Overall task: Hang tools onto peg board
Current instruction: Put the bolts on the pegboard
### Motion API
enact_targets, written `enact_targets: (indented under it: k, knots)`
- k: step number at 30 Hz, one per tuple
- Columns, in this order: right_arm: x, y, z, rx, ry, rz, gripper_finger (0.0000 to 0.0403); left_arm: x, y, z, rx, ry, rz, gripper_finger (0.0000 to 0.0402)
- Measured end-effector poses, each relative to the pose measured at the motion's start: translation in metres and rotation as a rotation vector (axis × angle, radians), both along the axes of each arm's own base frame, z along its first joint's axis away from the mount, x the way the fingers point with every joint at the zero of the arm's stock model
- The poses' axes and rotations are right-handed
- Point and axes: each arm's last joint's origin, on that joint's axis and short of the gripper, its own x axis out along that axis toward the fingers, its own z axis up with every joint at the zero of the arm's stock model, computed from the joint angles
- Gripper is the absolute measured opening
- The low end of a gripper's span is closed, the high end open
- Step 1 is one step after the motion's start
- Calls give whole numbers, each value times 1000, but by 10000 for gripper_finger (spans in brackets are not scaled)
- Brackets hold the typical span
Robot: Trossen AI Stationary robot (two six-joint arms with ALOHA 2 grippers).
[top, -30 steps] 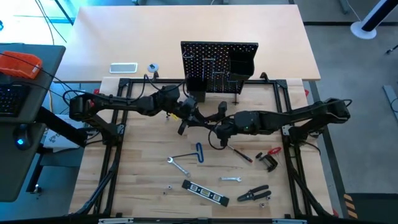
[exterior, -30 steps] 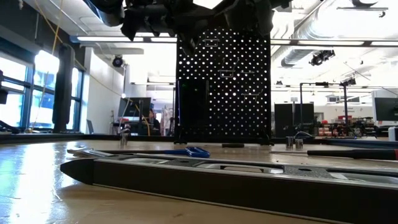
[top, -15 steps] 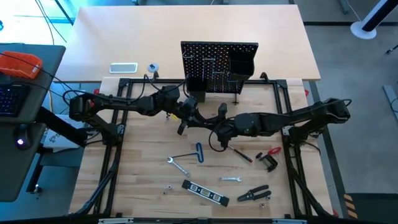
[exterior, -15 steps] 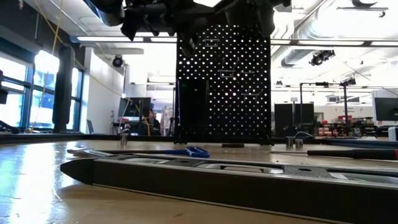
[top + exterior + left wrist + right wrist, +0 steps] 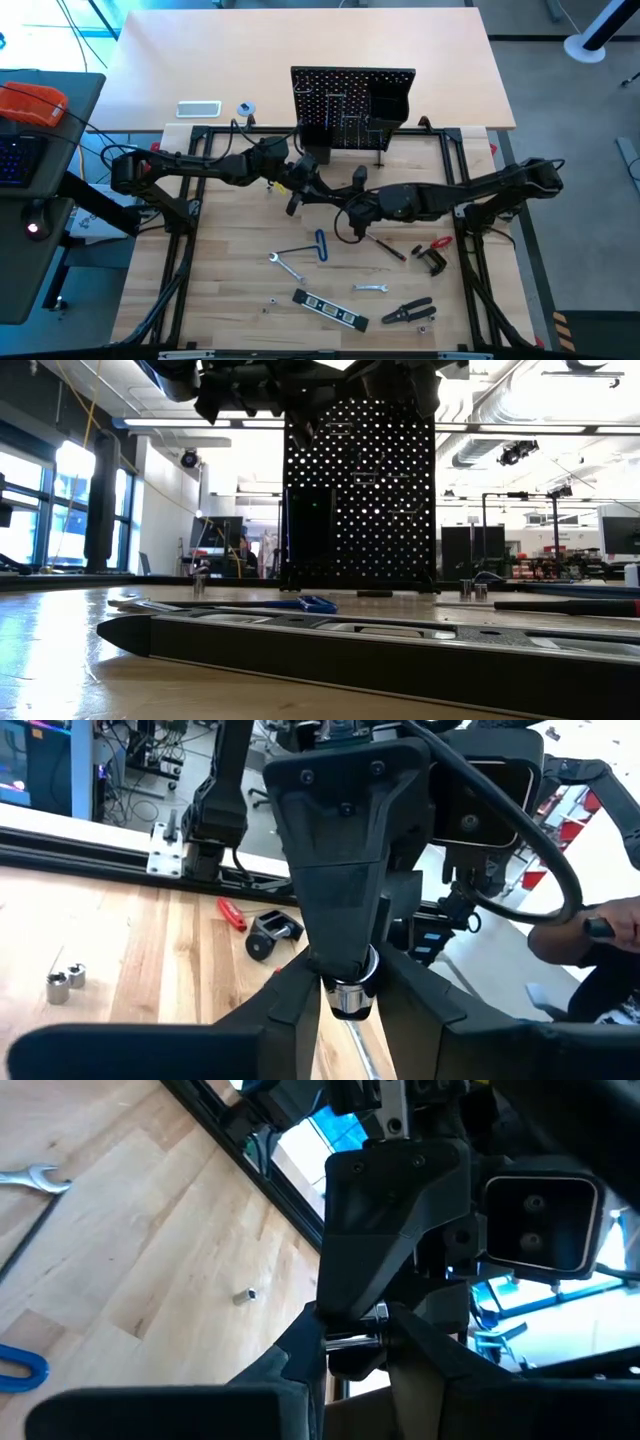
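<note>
The black peg board (image 5: 345, 105) stands upright at the table's far edge, with hooks and a box bin. Both arms meet in mid-air in front of it. My left gripper (image 5: 316, 194) and my right gripper (image 5: 340, 204) face each other, both shut on one small silver tool (image 5: 347, 998). The grippers hide most of it. On the table lie a blue-handled bent key (image 5: 318, 245), two silver wrenches (image 5: 287, 266), a black level (image 5: 330, 310), black-handled pliers (image 5: 410, 312), a clamp (image 5: 432, 258) and a thin screwdriver (image 5: 385, 247). My left gripper has the tool's round silver part (image 5: 346, 1004) between its two fingers, which come in about level from the table's left. The tool is clear of the table. My right gripper pinches a silver shaft (image 5: 345, 1343) that lies across its fingers. They come in about level from the table's right.
A white tray (image 5: 198, 109) and a small tape roll (image 5: 246, 108) lie on the far table, left of the peg board. Small metal bits (image 5: 270, 300) sit near the level. The black frame rails (image 5: 180, 250) run along both sides of the wooden top.
My right gripper has closed on the silver tool. The left arm and the tools on the table have kept still.
</note>
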Motion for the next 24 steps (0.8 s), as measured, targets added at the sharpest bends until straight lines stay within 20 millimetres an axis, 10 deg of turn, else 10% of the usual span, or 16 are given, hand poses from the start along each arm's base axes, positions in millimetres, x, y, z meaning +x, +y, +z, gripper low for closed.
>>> enact_targets:
  k: [24]
  knots:
    - [-30, 7, 36, -54, -106, -91, 71, -2, 11, 1, 12, -22, 13, 202]
